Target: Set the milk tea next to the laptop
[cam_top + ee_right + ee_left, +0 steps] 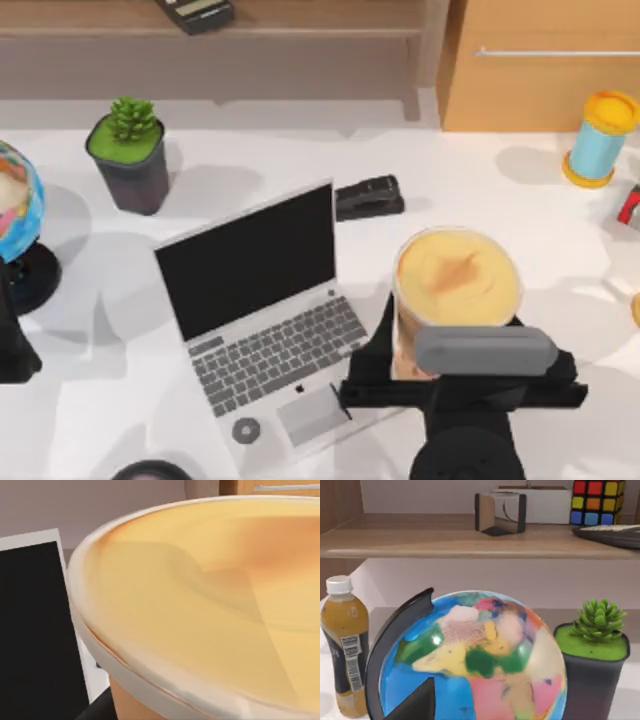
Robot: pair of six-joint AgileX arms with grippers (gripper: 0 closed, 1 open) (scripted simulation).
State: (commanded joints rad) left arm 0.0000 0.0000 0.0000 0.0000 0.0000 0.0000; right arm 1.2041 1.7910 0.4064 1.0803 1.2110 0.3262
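Just right of the laptop (268, 320), our right gripper (455, 375) pinches the milk tea (457, 283) low on its tapered wall, a tall, thin-sided, top-heavy cup we judge best held gently mid-body; our left arm (12, 345) sits parked by the globe (470, 660).

The tall translucent cup of tan-orange milk tea (457, 283) with a creamy yellow, brown-swirled top stands upright just right of the open slim silver-grey laptop (262, 320), which sits angled mid-table, black screen raised.
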